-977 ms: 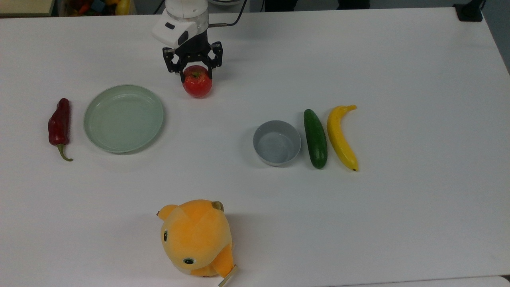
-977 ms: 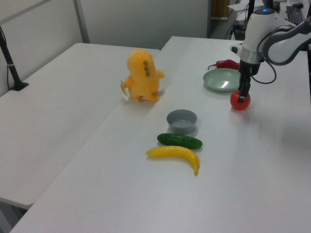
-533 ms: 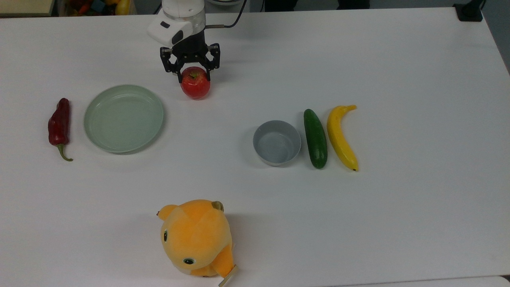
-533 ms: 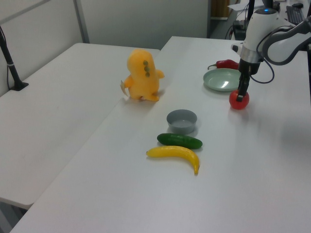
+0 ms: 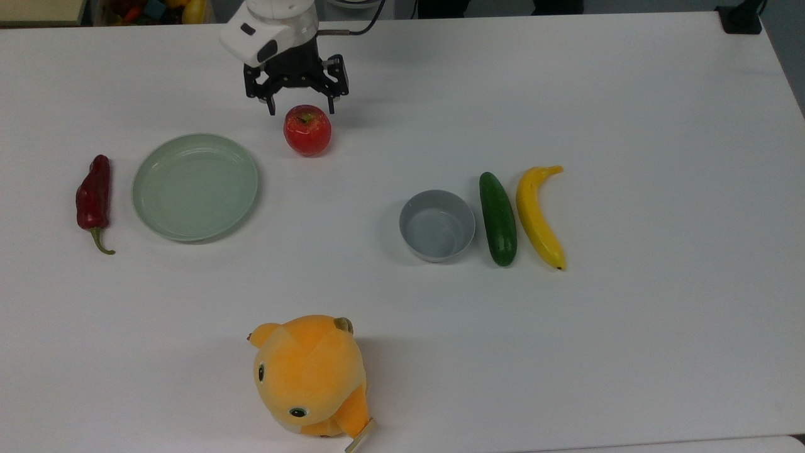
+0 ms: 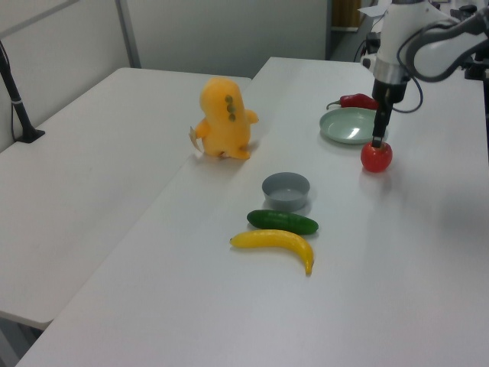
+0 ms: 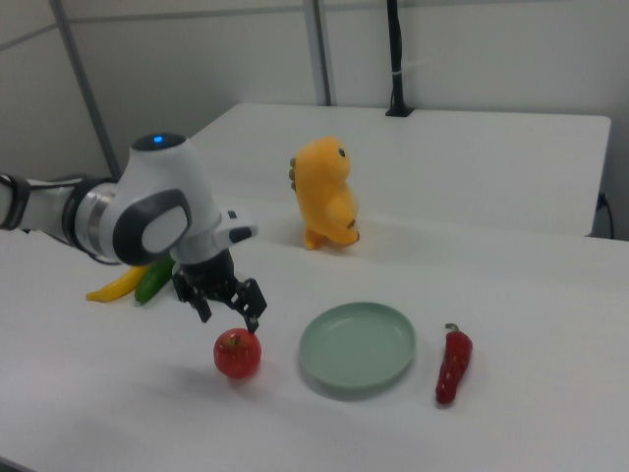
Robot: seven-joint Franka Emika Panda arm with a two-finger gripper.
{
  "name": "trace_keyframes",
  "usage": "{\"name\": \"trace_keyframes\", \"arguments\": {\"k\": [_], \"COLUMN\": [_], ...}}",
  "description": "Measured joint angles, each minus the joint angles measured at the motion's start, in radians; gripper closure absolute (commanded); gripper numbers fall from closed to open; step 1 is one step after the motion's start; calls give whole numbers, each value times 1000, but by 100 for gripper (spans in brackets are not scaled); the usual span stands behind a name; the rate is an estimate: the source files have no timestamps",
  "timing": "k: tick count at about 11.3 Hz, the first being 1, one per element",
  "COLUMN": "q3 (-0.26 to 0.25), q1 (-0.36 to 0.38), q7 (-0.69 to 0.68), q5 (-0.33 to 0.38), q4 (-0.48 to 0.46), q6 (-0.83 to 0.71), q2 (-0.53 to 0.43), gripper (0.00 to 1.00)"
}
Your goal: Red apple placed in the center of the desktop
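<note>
The red apple (image 5: 307,129) is seen standing on the desktop (image 5: 629,126), near the far edge in the top view, just beside the green plate (image 5: 195,186) on the top view's right. It is off the middle of the surface; the grey bowl (image 5: 437,225) sits nearer to the center than it does.

The gripper (image 5: 298,108) is held just above the apple with its fingers spread wide; nothing is pinched and no contact is visible.

Step in hand is judged to be a release and withdrawal. To do it well, the fingers should be kept wide open and raised until they are well clear of the apple. The skin is glossy and round, so a brush from a finger could roll it sideways toward the plate. The hand's path away should be kept clear of the bowl, the cucumber (image 5: 498,218) and the plush toy (image 5: 309,375).

No brands, labels or readable writing are found in any view.
</note>
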Motion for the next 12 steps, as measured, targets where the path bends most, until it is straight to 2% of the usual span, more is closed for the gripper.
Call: {"name": "trace_keyframes", "arguments": {"k": [3,6,8,11,12], "q3": [11,16,16,19,37], "q1": [0,0,-2,-7,-11], "q7": [120,222,263,296,315], "q5": [1,1,50,77,79], "q4": [147,354,470,586,604], "q6": [-146,-343,-440,-607,-648], "q2": [-22,-33,-35,-36,-36], "gripper": [0,0,0,0,0]}}
